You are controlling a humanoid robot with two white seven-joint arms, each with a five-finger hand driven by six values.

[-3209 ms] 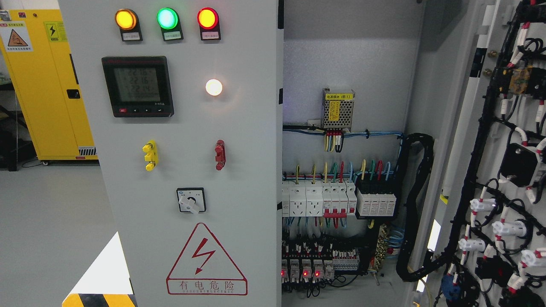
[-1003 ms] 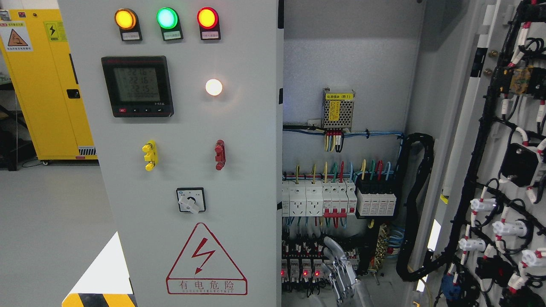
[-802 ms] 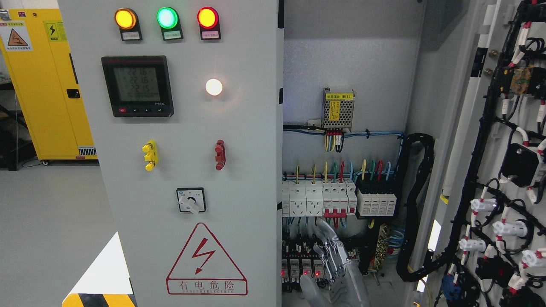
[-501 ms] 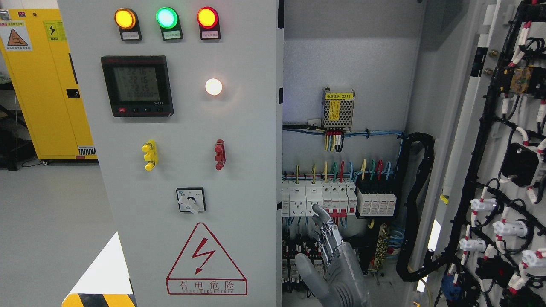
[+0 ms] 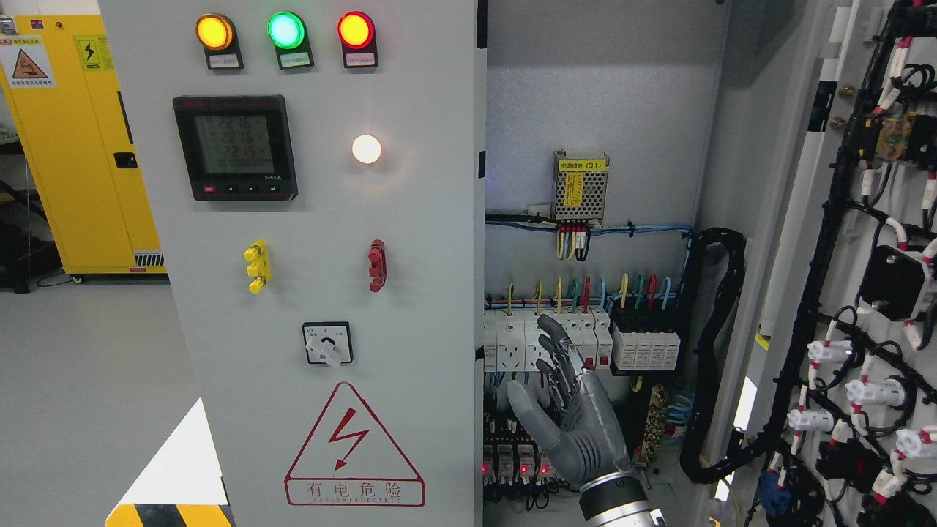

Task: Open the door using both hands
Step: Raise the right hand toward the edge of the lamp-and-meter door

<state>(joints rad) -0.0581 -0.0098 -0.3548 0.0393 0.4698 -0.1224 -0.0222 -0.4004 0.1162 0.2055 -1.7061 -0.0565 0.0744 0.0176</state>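
The grey cabinet's left door [image 5: 410, 219] stands closed, with four lamps, a meter and a rotary switch on its face. The right door [image 5: 812, 219] is swung wide open at the picture's right, its wired inner side facing me. My right hand [image 5: 538, 366] rises from the bottom edge right of the middle, inside the open bay. Its back faces me, the fingers are stretched upward and the thumb is out to the left, holding nothing. The fingertips [image 5: 547, 323] overlap the row of white breakers [image 5: 512, 340]. The left arm is out of view.
A small power supply [image 5: 580, 188] and coloured wires sit on the cabinet's back wall. A thick black cable bundle [image 5: 721, 351] loops at the bay's right side. A yellow cabinet [image 5: 80, 146] stands far left on the grey floor.
My right hand has come up from the bottom edge into the open bay and climbed to the breaker row, fingers stretched. The doors have not moved.
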